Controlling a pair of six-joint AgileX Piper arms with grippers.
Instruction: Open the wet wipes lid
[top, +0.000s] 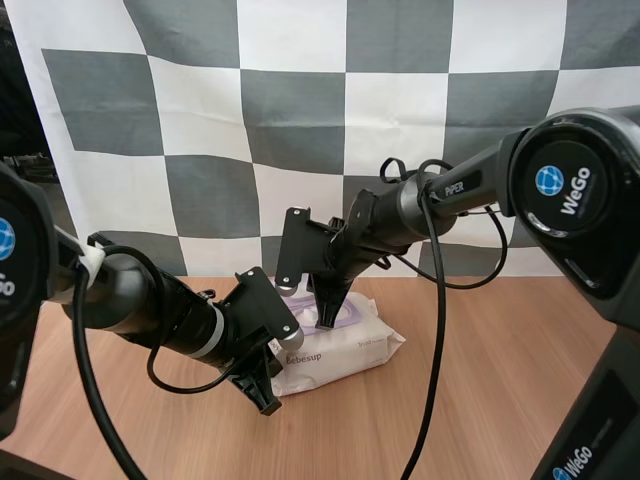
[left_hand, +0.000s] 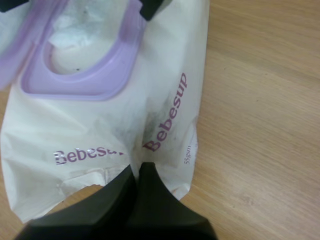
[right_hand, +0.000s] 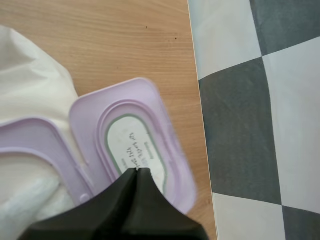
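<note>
Right claw (right_hand: 136, 172), fingers pressed together into one dark wedge, and its tip is touching the inner face of the lilac lid (right_hand: 132, 140). That lid is already flipped right back, lying flat beyond the tip and just off the pack's far end. Beside the claw sits the purple frame (left_hand: 75, 89) of the opening, a white wipe (left_hand: 75, 32) bunched up inside it. The pack of wet wipes (left_hand: 100, 135) lies flat under both claws. At its near end the left claw (left_hand: 137, 172), closed on a fold of the wrapper near the pack's edge, is holding the pack in place. By the look of it the job is as good as done. The careful thing now would be a light push down so the hinge stays folded and the lid doesn't spring shut, with the left tip holding firm so the soft pack can't slide or lift. Pose-wise, the right arm (top: 440, 190) reaches in high, wrist bent so the fingers point steeply down. The left arm (top: 150, 305) stretches low along the table, wrist dipped onto the pack.
</note>
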